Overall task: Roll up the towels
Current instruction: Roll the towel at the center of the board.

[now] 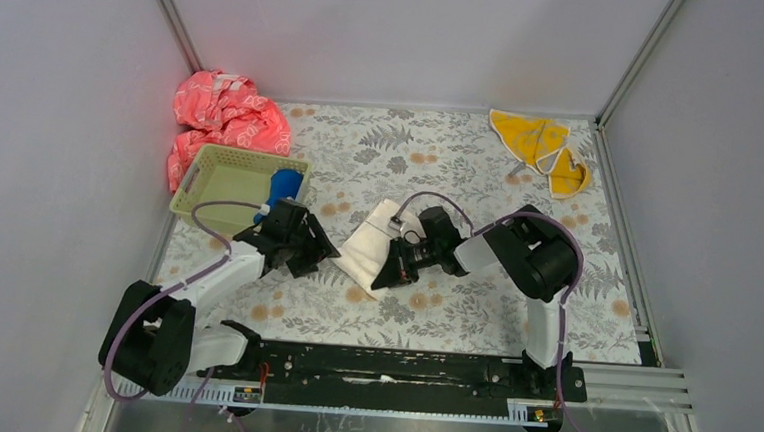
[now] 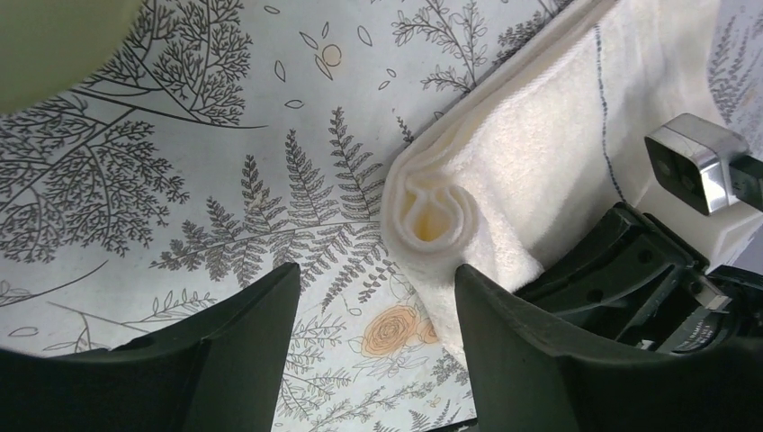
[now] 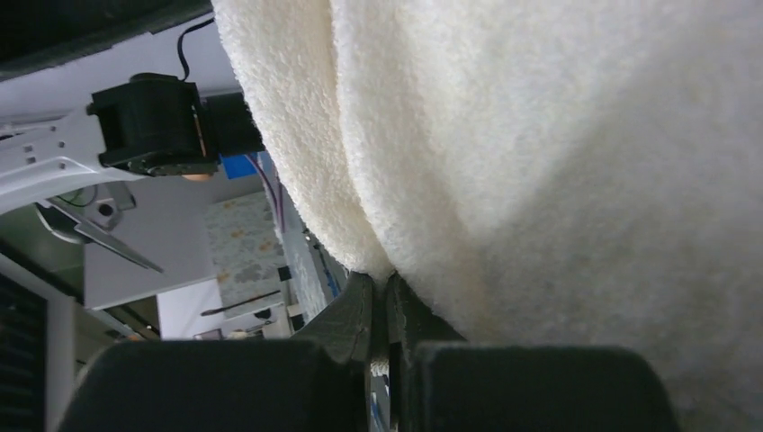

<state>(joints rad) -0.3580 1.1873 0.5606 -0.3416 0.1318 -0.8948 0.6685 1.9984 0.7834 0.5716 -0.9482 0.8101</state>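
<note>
R gripper (image 3: 381,304) pinches cream towel (image 2: 549,153), jaws pressed together; L gripper (image 2: 376,277) spread, empty, beside roll end. Risk: a tug could unwind the loose roll.

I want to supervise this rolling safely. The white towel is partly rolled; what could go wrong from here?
1. The right end effector pinches only a thin fold of the cream-white towel; it may slip out and the roll may loosen.
2. The left end effector is open beside the roll, holding nothing; closing in, it could push the roll crooked.
</note>
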